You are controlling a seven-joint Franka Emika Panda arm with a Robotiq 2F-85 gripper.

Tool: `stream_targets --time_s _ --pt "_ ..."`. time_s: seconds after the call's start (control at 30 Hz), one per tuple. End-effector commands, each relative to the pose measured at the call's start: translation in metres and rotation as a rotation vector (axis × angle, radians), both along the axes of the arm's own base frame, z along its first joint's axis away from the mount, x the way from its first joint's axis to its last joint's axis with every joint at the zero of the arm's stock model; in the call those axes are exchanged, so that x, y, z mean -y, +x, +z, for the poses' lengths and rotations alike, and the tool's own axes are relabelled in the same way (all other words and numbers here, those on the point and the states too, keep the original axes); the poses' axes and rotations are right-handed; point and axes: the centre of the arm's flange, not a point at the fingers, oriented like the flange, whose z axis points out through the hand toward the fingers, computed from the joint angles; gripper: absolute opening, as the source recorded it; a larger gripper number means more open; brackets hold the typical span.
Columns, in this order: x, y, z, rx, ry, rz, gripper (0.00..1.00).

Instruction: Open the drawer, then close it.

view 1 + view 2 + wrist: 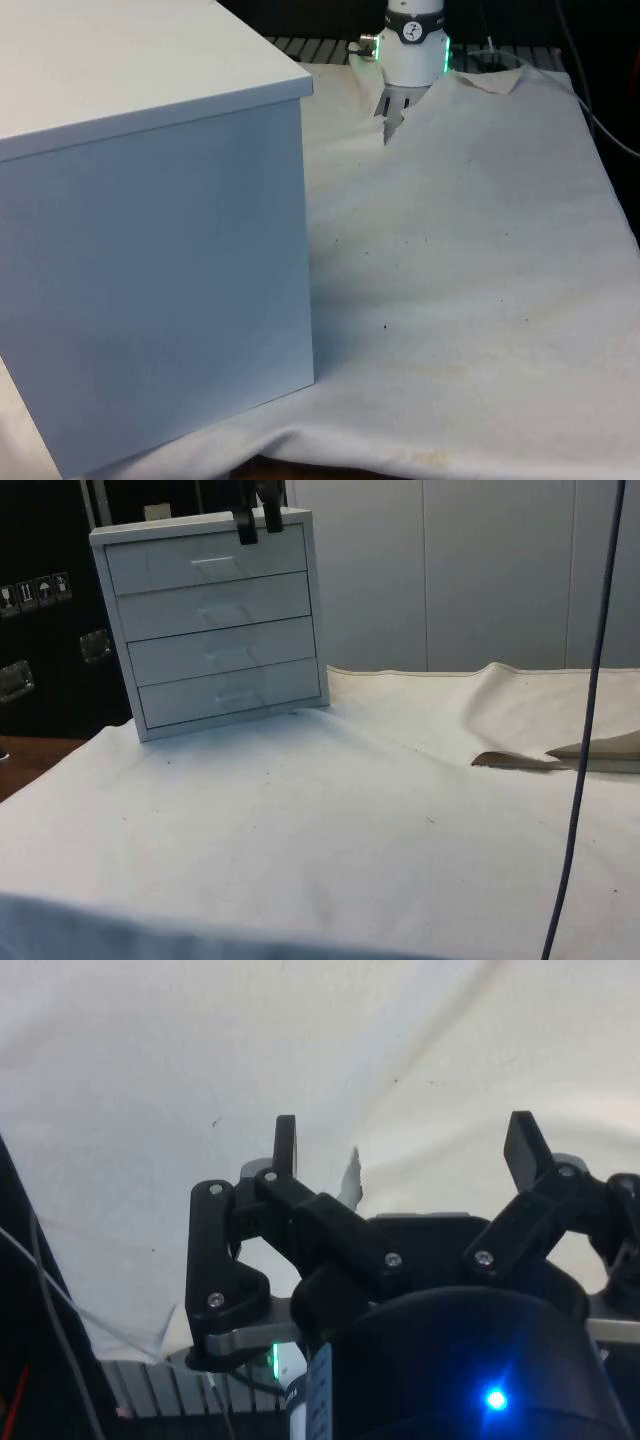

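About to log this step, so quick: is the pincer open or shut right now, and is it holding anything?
Pincer: open and holding nothing; its fingers hang at the top edge of the chest of drawers, whose drawers all look closed.

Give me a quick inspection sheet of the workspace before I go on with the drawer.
Surface: white cloth over the table, wrinkled, with a few small dark specks.
Job's things: white chest of drawers with four drawers, all looking shut; in the front view its plain side faces the camera.
Clutter: nothing seen.
Gripper: gripper open, holding nothing; in the side view it hangs at the chest's top edge, by the top drawer.
Cables: dark cable hangs down the side view's right; thin wires by the gripper in the wrist view.
Surroundings: pale cabinet panels behind the table in the side view.
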Motion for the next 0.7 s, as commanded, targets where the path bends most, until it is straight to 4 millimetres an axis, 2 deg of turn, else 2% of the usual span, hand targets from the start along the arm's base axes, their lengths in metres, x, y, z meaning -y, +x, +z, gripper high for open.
stream_targets --time_s 0.0,0.67 --pt "0.000 0.001 -0.001 0.002 -0.002 0.001 1.00" --pt "-0.013 0.009 -0.009 0.042 -0.118 0.040 1.00"
